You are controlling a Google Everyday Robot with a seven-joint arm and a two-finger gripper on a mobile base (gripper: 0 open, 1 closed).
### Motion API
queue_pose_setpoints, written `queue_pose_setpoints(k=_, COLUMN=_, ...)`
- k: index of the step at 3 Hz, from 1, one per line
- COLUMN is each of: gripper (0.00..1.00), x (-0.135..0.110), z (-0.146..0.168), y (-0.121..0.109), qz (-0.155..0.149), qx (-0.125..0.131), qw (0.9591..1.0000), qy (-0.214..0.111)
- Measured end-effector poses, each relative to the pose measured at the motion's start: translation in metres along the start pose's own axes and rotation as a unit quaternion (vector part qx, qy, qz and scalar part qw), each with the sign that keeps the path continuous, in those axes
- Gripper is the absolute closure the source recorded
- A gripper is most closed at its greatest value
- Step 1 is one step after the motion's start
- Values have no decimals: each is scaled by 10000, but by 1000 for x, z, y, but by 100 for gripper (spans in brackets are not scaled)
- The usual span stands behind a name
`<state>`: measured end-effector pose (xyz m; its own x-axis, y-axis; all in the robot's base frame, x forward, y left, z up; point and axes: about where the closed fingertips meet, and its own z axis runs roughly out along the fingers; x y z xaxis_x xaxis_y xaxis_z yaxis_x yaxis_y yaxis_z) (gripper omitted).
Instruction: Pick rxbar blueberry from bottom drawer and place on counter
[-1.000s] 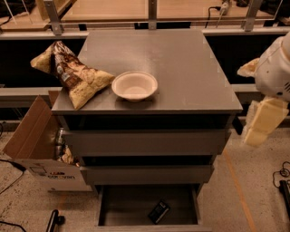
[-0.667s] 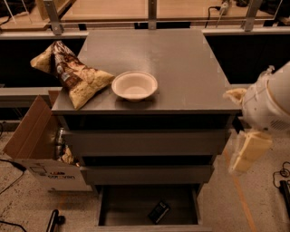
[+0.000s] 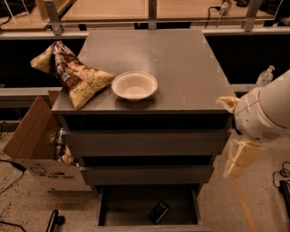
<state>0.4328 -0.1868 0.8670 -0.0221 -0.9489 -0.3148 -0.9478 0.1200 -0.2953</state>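
The rxbar blueberry is a small dark bar lying on the floor of the open bottom drawer, right of its middle. The counter is the grey cabinet top above it. My gripper hangs off the white arm beside the cabinet's right side, at the height of the two closed drawer fronts. It is above and to the right of the bar and holds nothing that I can see.
A tan-and-brown chip bag and a white bowl sit on the counter's left front. An open cardboard box stands on the floor at the left. A wooden surface with metal rails runs behind. A clear bottle stands at the right.
The arm and gripper have moved left and downward, closer to the cabinet's right side. The bar, bowl and bag have not moved.
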Motion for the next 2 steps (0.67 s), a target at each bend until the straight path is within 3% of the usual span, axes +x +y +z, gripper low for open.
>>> queue_pose_setpoints(k=1, gripper=0, x=17, z=42, y=12, qz=-277, qx=-316, qw=9990, qy=126)
queue_pose_setpoints(k=2, gripper=0, x=32, z=101, y=47, qz=-1048, qx=-587, qw=9925, qy=244)
